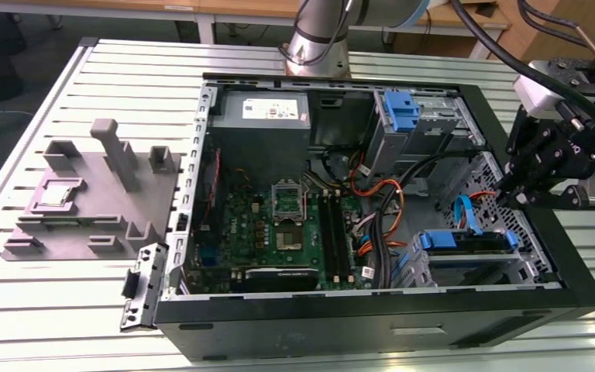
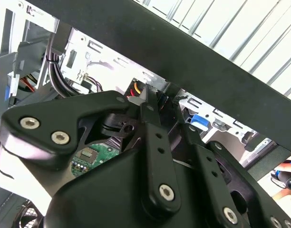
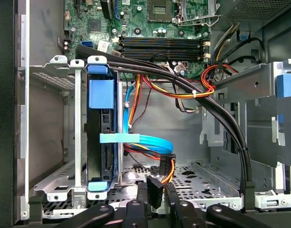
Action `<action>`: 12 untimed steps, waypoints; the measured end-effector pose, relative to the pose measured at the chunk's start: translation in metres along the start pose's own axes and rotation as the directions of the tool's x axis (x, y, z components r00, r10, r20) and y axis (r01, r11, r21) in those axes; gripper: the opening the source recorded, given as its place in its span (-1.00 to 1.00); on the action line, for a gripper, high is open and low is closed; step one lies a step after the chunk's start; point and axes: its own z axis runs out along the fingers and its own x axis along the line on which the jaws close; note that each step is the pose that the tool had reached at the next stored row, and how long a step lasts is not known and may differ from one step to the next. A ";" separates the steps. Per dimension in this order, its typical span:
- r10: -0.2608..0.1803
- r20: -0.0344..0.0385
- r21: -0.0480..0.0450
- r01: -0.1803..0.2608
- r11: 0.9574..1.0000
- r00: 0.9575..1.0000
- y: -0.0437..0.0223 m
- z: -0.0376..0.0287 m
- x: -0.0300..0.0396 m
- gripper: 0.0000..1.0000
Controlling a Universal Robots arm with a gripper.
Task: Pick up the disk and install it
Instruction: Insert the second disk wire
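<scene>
A slatted metal table (image 1: 91, 70) carries an open black computer case (image 1: 380, 325) lying on its side; at the exterior view's left of it a grey plastic fixture (image 1: 91, 194) with upright posts stands on the table, and a black-and-silver side bracket (image 1: 142, 283) leans near the case corner. Inside the case the green motherboard (image 1: 276, 225) fills the middle, the grey power supply box (image 1: 264, 111) with a white label sits at the far edge, and a metal bay with a bare blue bracket (image 1: 403, 108) stands beside it. The robot arm's base (image 1: 316, 39) rises behind the case; its black gripper (image 1: 514, 198) hangs over the case's edge at the exterior view's right, above the perforated wall. In the first wrist view the gripper (image 3: 157, 206) has its fingertips (image 3: 136, 209) set close around a black cable connector (image 3: 154, 190) (orange wires run into it), but I cannot tell whether they really clamp it or only flank it. The disk (image 3: 99, 137) stands on its edge in the metal drive cage (image 3: 60, 76), blue carrier rails at both ends, well seated between the cage walls; in the exterior view the disk (image 1: 465, 242) shows in the near corner cage. A flat blue data cable (image 3: 145, 141) passes just beside it.
</scene>
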 end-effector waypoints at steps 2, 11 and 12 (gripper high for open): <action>0.000 0.000 0.000 0.000 1.000 1.000 0.0000 0.0000 0.0000 -0.43; 0.000 0.000 0.000 0.000 1.000 1.000 0.0000 0.0000 0.0001 -0.43; 0.000 0.000 0.000 0.000 1.000 1.000 0.0000 0.0000 0.0001 -0.46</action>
